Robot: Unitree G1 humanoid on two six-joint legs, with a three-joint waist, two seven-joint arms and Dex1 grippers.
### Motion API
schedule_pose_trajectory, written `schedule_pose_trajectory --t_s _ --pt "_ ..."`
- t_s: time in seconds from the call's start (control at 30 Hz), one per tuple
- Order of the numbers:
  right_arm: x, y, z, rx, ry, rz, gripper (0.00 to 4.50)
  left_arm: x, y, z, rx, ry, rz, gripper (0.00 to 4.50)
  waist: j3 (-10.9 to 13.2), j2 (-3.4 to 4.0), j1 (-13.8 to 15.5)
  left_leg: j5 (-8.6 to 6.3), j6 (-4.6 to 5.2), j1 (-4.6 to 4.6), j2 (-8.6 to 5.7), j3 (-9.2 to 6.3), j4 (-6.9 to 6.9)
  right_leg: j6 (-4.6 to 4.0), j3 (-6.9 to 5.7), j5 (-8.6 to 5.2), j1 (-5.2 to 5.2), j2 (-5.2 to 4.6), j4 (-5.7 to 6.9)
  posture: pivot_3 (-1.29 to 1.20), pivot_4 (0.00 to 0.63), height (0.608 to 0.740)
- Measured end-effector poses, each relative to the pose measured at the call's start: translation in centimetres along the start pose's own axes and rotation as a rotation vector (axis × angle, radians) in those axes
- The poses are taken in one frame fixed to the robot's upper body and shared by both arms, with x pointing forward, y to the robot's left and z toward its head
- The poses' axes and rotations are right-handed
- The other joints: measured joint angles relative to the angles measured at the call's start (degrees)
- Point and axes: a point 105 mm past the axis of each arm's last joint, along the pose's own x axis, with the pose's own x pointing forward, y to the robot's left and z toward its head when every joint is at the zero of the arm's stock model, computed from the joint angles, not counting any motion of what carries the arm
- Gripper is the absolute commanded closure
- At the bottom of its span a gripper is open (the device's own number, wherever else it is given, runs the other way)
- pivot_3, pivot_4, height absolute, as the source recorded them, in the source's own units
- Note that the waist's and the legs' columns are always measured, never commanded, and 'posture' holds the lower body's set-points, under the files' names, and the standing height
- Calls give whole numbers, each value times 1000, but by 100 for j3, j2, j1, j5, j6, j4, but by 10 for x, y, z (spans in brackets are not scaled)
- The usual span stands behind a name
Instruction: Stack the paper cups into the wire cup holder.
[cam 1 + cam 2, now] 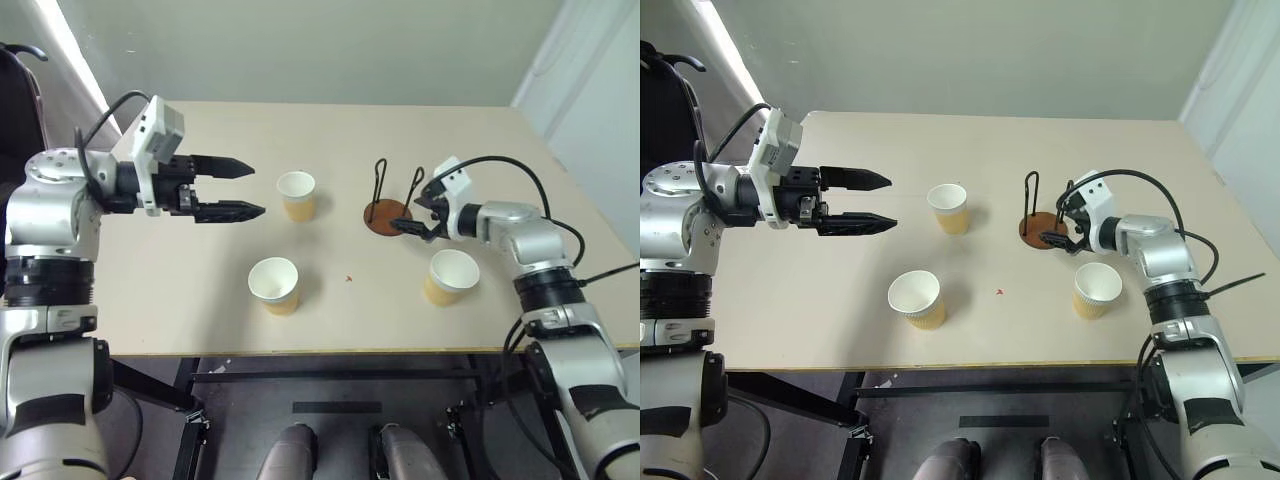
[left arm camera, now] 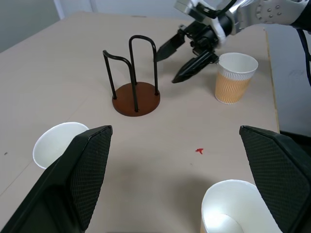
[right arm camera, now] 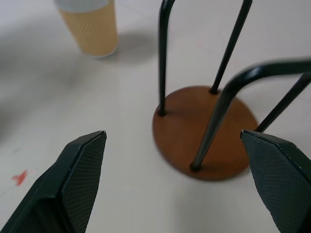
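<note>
Three tan paper cups with white rims stand upright on the beige table: one at the middle [image 1: 296, 194], one nearer the front [image 1: 274, 284], one at the front right [image 1: 450, 276]. The wire cup holder [image 1: 387, 215], a reddish-brown disc with two black wire loops, stands empty right of the middle cup. My right gripper [image 1: 412, 215] is open, raised beside the holder's right side; in the right wrist view the disc [image 3: 204, 131] lies between the fingers. My left gripper [image 1: 257, 190] hovers open and empty left of the middle cup.
A small red speck [image 1: 348, 279] lies on the table between the front cups. The table's front edge [image 1: 330, 352] runs close in front of the front cups. A wall rises beyond the far edge.
</note>
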Motion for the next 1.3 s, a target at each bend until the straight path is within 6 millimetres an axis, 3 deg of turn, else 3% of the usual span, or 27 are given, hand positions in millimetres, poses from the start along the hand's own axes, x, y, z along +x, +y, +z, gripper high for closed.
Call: schedule_pose_trajectory --t_s 0.23,0.3,0.37,0.7,1.13,1.3 --pt "7 -7 -4 -20 13 -33 20 0 0 0 2 1 2 0 0 0 4 -3 -2 -3 0 0 -1 -1 0 -1 -2 0 -1 0 150 740" --pt "7 -8 -3 -26 13 -37 384 -1 0 0 2 2 3 0 0 0 1 -3 -3 -3 0 0 -2 -2 0 -1 -3 0 1 0 150 740" --pt "8 -9 -4 -19 18 -41 929 -1 0 1 3 3 4 0 0 0 0 -4 -3 -3 0 0 -2 -2 0 -1 -3 0 1 0 150 740" --pt "5 -11 -4 12 44 -38 4481 -4 0 -3 -8 25 -9 0 0 1 -1 -4 -5 -3 0 0 -4 -4 1 -3 -5 0 2 0 150 740" --pt "6 -9 -3 34 50 -23 4481 -5 -1 -3 -8 33 -22 0 0 1 -1 -5 -5 -4 0 0 -6 -7 1 -4 -8 0 2 0 150 740" --pt "-2 5 6 43 15 76 4481 -7 -3 -4 -15 51 -35 0 1 1 3 -4 -6 -12 0 -1 -8 -10 1 -6 -12 0 0 0 150 740"
